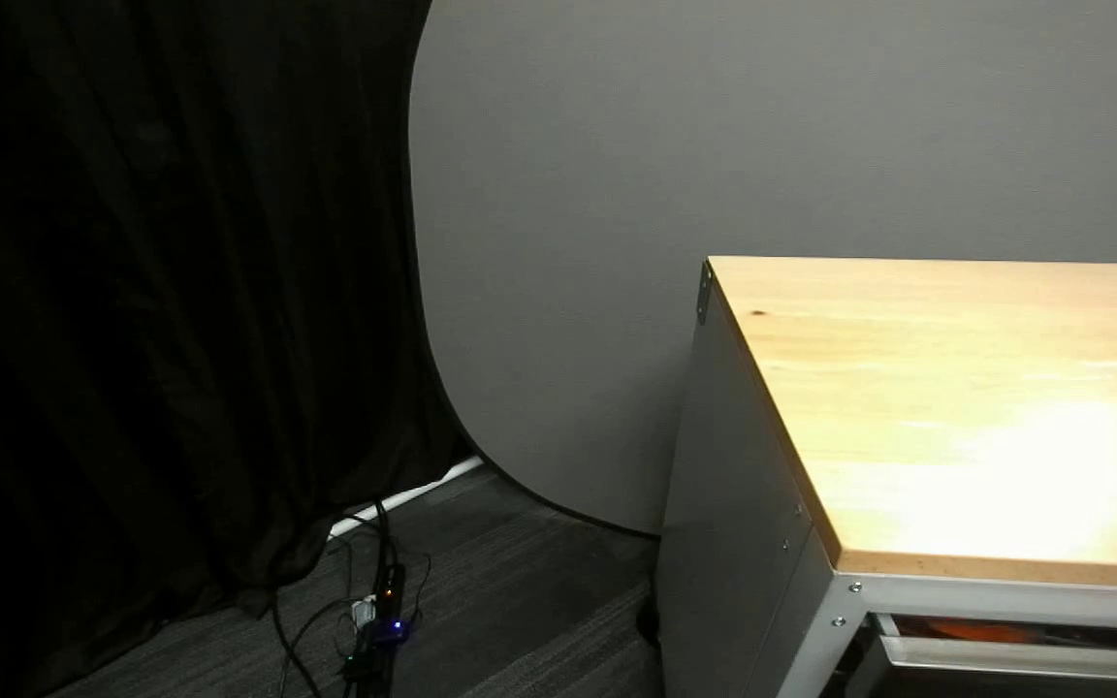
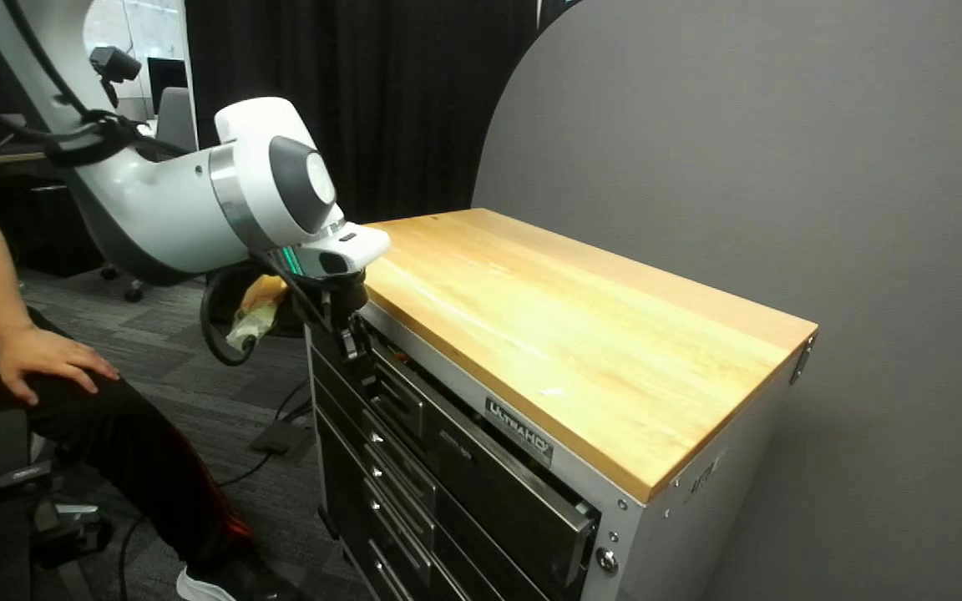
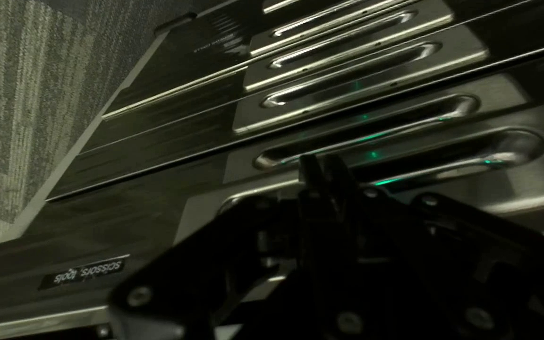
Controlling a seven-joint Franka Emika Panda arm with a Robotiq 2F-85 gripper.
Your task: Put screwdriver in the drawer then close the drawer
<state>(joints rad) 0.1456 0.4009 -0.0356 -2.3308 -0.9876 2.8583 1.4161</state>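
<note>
In the wrist view the gripper (image 3: 323, 166) has its fingers (image 3: 310, 175) drawn together just in front of the metal drawer (image 3: 140, 222), whose label (image 3: 83, 272) reads "scissors, tools"; whether they touch it, I cannot tell. In an exterior view the drawer stands partly open in the wood-topped bench (image 2: 573, 334), the gripper beside its front, near the recessed pull (image 2: 398, 398). In an exterior view something orange (image 1: 977, 631) shows inside.

Drawer (image 2: 508, 484) — smooth, glossy metal
</note>
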